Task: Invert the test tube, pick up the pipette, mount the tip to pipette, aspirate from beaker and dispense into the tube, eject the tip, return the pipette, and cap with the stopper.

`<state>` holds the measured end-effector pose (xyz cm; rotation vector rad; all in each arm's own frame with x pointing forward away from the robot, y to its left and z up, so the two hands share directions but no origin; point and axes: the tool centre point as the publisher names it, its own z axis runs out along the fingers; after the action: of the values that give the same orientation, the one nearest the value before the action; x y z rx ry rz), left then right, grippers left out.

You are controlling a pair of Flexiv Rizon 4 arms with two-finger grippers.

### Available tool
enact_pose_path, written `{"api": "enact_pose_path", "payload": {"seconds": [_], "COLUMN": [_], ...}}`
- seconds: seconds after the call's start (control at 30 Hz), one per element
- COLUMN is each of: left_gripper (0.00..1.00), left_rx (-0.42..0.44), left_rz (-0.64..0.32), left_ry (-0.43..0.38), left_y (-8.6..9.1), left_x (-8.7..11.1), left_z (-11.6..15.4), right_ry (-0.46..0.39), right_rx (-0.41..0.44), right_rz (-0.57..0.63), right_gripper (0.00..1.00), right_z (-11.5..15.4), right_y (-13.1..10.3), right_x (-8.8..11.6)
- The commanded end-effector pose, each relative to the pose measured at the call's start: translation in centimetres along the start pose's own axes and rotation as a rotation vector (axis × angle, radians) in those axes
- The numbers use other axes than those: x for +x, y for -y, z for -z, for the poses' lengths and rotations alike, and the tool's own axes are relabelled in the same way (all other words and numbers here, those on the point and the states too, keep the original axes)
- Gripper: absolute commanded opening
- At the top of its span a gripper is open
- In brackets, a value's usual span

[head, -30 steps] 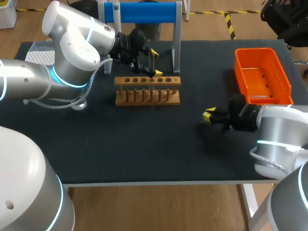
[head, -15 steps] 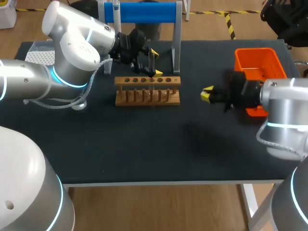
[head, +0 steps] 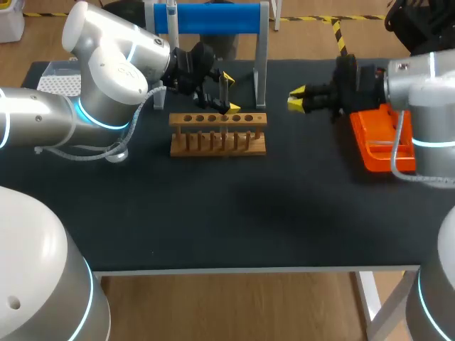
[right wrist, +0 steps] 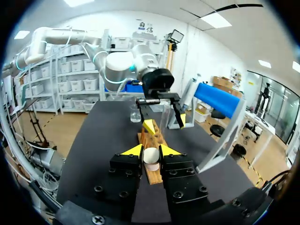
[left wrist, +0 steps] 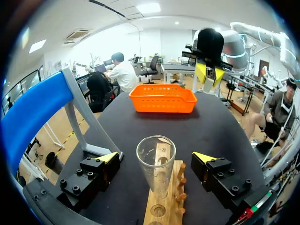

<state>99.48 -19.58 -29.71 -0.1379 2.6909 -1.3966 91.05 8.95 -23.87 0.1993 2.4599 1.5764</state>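
A clear test tube (left wrist: pixel 156 166) stands mouth up in the wooden rack (head: pixel 217 132). My left gripper (head: pixel 226 91) is open around the tube, one yellow-tipped finger on each side and neither touching it. My right gripper (head: pixel 297 99) hovers to the right of the rack, next to the orange basket (head: pixel 380 145). In the right wrist view it (right wrist: pixel 151 151) is shut on a white stopper (right wrist: pixel 151 157), with the rack (right wrist: pixel 151 136) ahead of it. The pipette (head: pixel 171 15) hangs at the left end of the blue stand (head: pixel 213 18).
The orange basket (left wrist: pixel 162 98) lies at the right, partly under my right arm. A white tip box (head: pixel 55 82) sits at the far left. A glass beaker (right wrist: pixel 135 114) stands beyond the rack, beside my left arm. The blue stand's grey post (head: pixel 261 64) rises just behind the rack.
My right arm has swung from the front right toward the back and left, carrying the stopper up beside the basket. The basket has not moved. The left arm has stayed still.
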Motion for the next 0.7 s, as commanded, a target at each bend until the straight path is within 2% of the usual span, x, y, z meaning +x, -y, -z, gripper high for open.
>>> {"api": "enact_pose_path", "payload": {"seconds": [0.03,0.3,0.7], "left_gripper": [1.00,1.00,1.00], "left_rx": [-0.003,-0.003,-0.003], "left_rz": [0.000,0.000,0.000], "left_ry": [-0.004,-0.004,-0.004], "left_y": [0.0,0.0,0.0], "left_x": [-0.1,-0.1,-0.1], "left_z": [0.1,0.1,0.1], "right_ry": [-0.154,-0.227,-0.303], "right_rx": [0.051,0.086,0.102], "right_rz": [0.020,0.012,0.003], "right_gripper": [0.00,0.00,0.00], "right_z": [-0.2,-1.5,-3.8], "right_y": [-1.9,-4.3,-6.6], "right_x": [-1.0,-2.0,-2.4]}}
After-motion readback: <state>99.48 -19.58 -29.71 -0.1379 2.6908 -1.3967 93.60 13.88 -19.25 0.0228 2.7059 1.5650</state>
